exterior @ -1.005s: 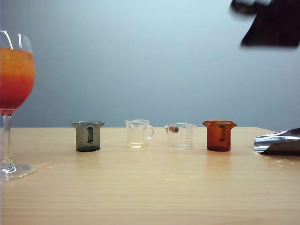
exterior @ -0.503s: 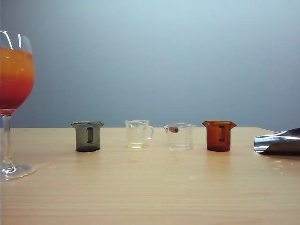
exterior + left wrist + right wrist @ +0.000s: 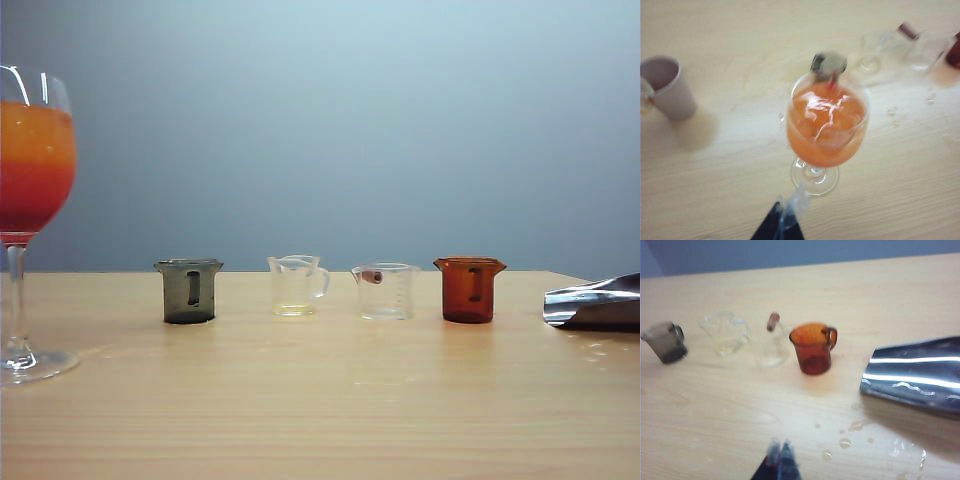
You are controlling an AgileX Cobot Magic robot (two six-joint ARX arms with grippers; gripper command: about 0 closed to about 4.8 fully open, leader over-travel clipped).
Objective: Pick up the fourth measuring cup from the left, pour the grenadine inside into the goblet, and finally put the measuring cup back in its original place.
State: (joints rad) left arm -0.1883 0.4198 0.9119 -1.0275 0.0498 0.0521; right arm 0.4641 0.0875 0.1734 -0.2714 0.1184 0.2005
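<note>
The fourth measuring cup (image 3: 468, 290), translucent red-orange, stands upright on the table as the rightmost of the row; in the right wrist view the same cup (image 3: 814, 347) shows no clear liquid inside. The goblet (image 3: 35, 180) stands at the far left, with a deep red layer of grenadine (image 3: 35, 205) under orange liquid. From above, the goblet (image 3: 827, 125) looks orange. My left gripper (image 3: 787, 210) hovers above and short of the goblet's foot, fingertips together, holding nothing. My right gripper (image 3: 780, 447) is shut and empty, well back from the cup. Neither gripper appears in the exterior view.
A smoky grey cup (image 3: 188, 290) and two clear cups (image 3: 296, 285) (image 3: 385, 290) complete the row. A shiny metal shaker (image 3: 592, 302) lies on its side at the right, with droplets (image 3: 840, 442) on the wood near it. A pale cup (image 3: 670, 87) stands near the goblet.
A dark arm at the upper right of the exterior view one second ago has left the frame. The cups and goblet have not moved.
</note>
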